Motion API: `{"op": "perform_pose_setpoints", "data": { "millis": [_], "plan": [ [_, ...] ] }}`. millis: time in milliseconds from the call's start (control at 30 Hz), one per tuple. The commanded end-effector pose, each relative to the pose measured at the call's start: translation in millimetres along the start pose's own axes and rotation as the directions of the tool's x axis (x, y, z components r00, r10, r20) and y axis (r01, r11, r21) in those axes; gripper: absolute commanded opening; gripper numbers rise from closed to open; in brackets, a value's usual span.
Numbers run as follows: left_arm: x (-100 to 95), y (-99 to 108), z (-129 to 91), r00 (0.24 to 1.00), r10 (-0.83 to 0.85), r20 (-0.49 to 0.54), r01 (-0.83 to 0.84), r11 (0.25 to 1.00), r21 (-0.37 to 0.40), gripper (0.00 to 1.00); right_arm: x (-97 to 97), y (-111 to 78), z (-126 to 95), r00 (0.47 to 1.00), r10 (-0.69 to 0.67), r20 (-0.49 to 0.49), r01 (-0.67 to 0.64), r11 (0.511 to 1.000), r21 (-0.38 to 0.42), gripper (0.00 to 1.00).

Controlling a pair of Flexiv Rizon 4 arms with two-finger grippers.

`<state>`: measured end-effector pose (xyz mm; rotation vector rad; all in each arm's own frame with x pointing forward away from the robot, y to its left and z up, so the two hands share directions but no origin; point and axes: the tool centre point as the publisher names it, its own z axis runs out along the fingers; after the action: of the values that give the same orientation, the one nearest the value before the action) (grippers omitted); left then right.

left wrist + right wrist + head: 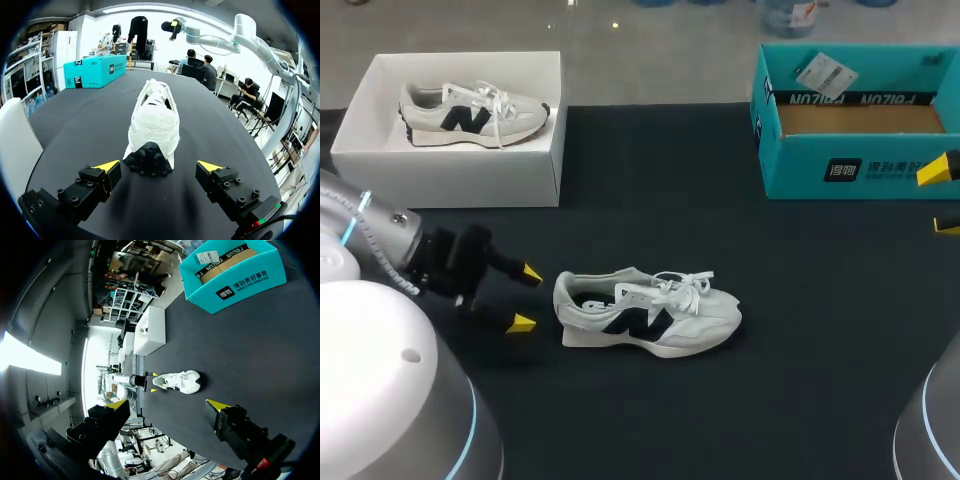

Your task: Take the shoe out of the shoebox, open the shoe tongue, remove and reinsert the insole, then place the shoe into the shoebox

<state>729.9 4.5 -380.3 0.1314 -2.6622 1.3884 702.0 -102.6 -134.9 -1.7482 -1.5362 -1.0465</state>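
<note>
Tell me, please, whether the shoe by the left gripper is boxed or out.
Out: the shoe stands on its sole on the black table.

A white shoe (pixel 650 312) with a dark side mark lies on its sole near the middle of the black table (pixel 770 400), toe toward 3 o'clock, heel toward 9 o'clock; at 9 o'clock of the heel, just beside it, the left gripper (pixel 525 298) hangs with its yellow tips apart; at 10 o'clock a white shoebox (pixel 450 175) holds a second shoe (pixel 470 113); at 2 o'clock stands a teal box (pixel 800 165) with a white tag (pixel 825 72) in it; the right gripper (pixel 942 198) shows at 3 o'clock, tips apart.
</note>
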Motion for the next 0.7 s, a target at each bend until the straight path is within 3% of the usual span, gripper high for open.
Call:
{"op": "perform_pose_setpoints", "data": {
  "millis": [33, 100, 700],
  "plan": [
    [-10.9, 8, 4, 0.999, 0.003, -0.037, -0.001, 0.999, 0.046, 1.0, 0.1, -1.5, 0, 1.0, 0.001, 0.003, -0.001, 1.0, -0.002, 1.0],
    [-12.0, 7, 6, 0.997, 0.01, -0.076, -0.004, 0.998, 0.069, 1.0, 0.1, -1.5, 0, 1.0, 0.001, 0.003, -0.001, 1.0, -0.002, 1.0],
    [-5.1, 2, 34, 0.994, 0.096, -0.043, -0.092, 0.992, 0.081, 1.0, 0.1, -1.5, 0, 1.0, 0.001, 0.003, -0.001, 1.0, -0.002, 1.0]
  ]
}}
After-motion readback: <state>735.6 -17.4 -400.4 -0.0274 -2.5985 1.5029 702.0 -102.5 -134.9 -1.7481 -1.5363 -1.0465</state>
